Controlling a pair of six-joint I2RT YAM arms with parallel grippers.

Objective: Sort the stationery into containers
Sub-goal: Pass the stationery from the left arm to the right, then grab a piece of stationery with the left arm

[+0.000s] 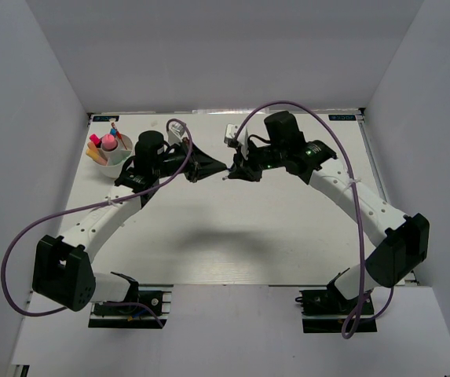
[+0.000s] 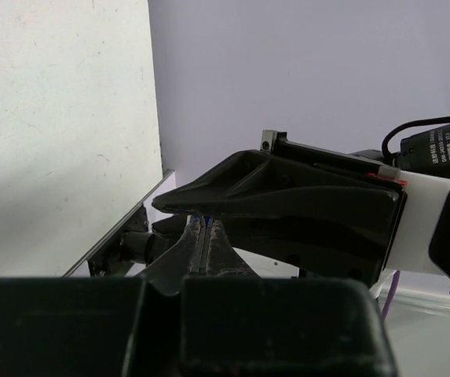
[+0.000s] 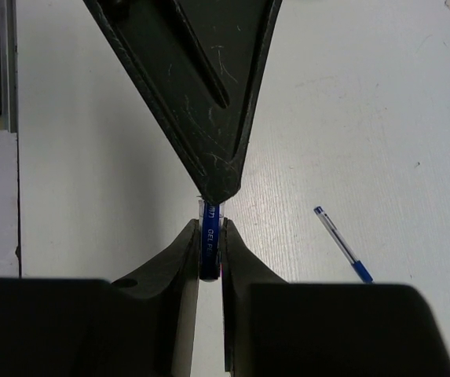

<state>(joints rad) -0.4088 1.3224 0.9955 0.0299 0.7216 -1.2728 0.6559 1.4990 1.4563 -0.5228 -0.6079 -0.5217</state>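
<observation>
A blue gel pen [image 3: 210, 242] is held in the air between both grippers above the middle back of the table. My right gripper [image 3: 210, 236] is shut on its lower end. From the far side, my left gripper [image 3: 215, 184] meets the pen's other end. In the left wrist view its jaws [image 2: 203, 224] are pressed together with a sliver of blue between the tips. In the top view the left gripper [image 1: 213, 166] and right gripper [image 1: 236, 171] meet tip to tip. The white bowl [image 1: 113, 165] stands at the back left.
The bowl holds a pink round-topped stick [image 1: 109, 142] and several pink and orange markers. A second thin blue pen [image 3: 342, 244] lies flat on the white table, right of my right gripper. Grey walls close in the left, back and right sides.
</observation>
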